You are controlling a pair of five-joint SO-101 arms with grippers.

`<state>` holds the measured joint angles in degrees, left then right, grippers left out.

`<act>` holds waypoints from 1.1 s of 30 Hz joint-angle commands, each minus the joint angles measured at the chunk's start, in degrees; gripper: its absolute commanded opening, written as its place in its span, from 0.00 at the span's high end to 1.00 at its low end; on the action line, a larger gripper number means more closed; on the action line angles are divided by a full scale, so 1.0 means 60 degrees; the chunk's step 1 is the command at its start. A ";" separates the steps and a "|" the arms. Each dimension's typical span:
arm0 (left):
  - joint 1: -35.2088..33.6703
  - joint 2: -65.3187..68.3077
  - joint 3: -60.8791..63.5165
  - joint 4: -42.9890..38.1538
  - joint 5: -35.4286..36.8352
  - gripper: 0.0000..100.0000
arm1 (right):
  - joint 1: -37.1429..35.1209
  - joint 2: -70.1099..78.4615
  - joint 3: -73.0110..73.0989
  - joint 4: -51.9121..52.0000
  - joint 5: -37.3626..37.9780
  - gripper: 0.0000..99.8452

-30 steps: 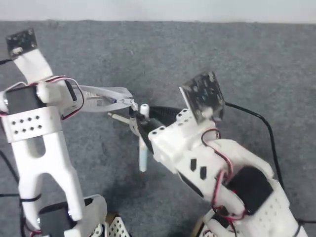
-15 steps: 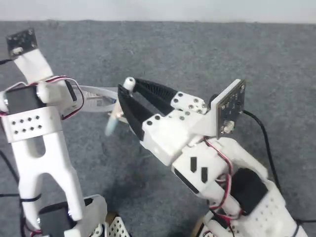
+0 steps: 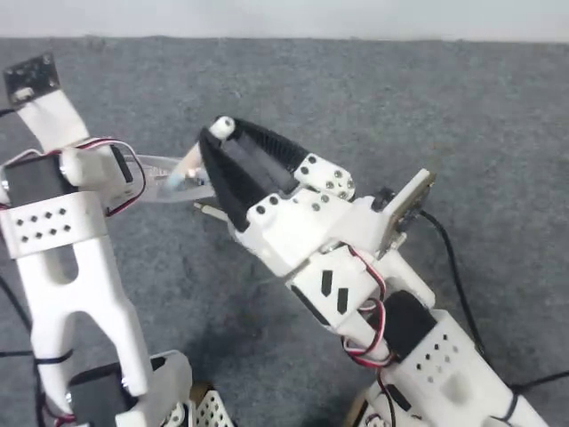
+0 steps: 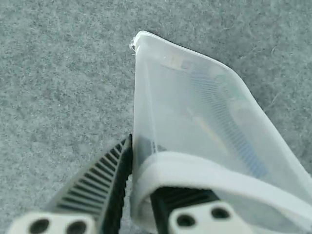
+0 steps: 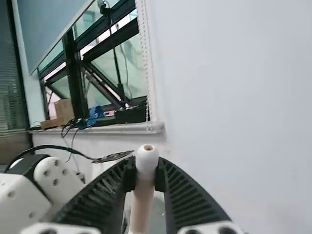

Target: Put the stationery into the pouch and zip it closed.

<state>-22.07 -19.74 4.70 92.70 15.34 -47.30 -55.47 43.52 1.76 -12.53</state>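
High view: we are seeing the right pincer [image 3: 216, 142] clenching a white pen [image 3: 222, 127] between its jaws, with the clear pouch [image 3: 153, 172] lying just beyond its tips. The left pincer [image 4: 138, 146] is grasping that pouch's edge above grey carpet [image 3: 356, 98].

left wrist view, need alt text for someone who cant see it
The left pincer grips the rim of a translucent white pouch, which stretches away from the camera over grey carpet. Faint shapes show through its wall, too blurred to identify.
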 commanded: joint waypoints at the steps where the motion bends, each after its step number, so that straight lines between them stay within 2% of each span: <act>1: -0.0073 -0.0469 -0.0081 -0.0073 -0.0073 0.99 | 0.0315 0.0476 -0.0044 -0.0755 -0.0015 0.99; 20: -0.0073 -0.0454 -0.0081 -0.0073 -0.0073 0.99 | 0.0066 0.4579 0.0396 -0.2689 0.0000 0.99; 27: -0.0073 -0.0425 -0.0066 -0.0073 -0.0073 0.99 | -0.0828 0.4930 0.1392 -0.3597 0.1934 0.99; 33: -0.0073 -0.0410 -0.0066 -0.0073 -0.0073 0.99 | -0.1018 0.5223 0.1568 -0.3626 0.2432 0.99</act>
<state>-22.07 -19.74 4.70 92.70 15.16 -52.57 -23.91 53.45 -18.81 0.48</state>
